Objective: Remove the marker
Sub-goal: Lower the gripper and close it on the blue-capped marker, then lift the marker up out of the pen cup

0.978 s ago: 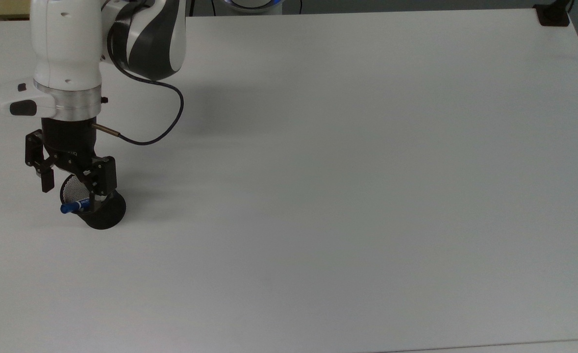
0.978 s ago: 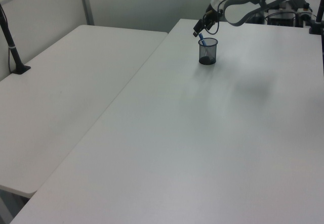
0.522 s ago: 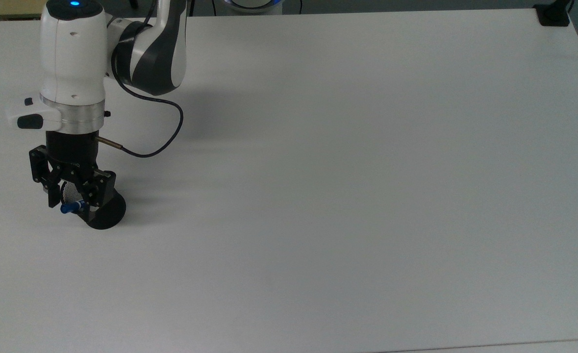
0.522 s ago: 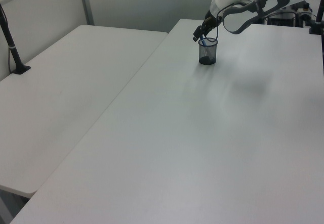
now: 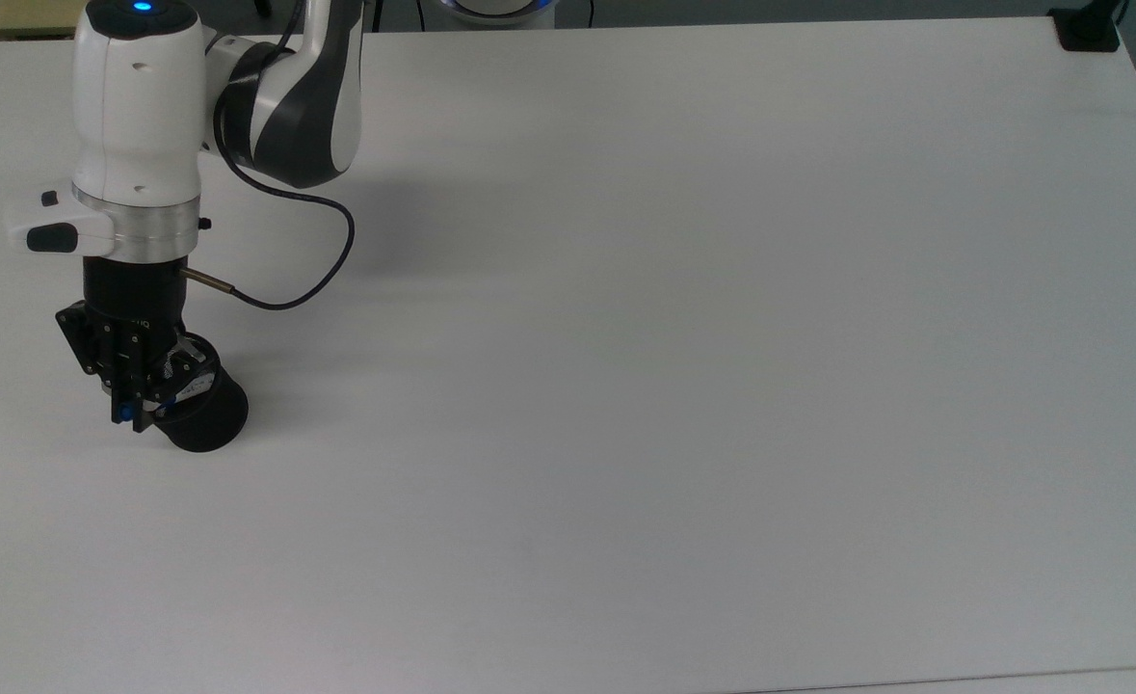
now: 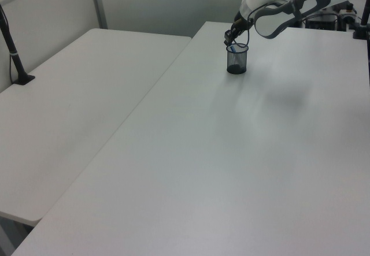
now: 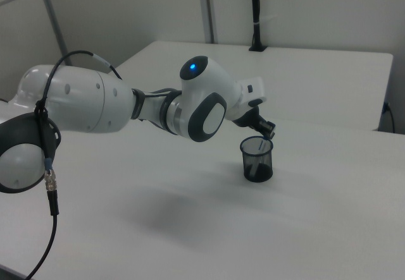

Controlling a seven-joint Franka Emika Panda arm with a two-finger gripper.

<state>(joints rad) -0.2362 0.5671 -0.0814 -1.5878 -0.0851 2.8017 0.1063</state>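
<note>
The gripper (image 5: 129,410) sits over the black mesh cup (image 5: 203,416), fingers pinched on the marker (image 5: 122,413) — its blue end pokes above the rim, apparently ready for lifting out.

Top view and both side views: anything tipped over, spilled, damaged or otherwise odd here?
Nothing stands out. The black mesh cup stands upright on the white table, with the marker leaning against its rim and its blue end poking out. The gripper is closed on that end. Nothing looks spilled or damaged.
</note>
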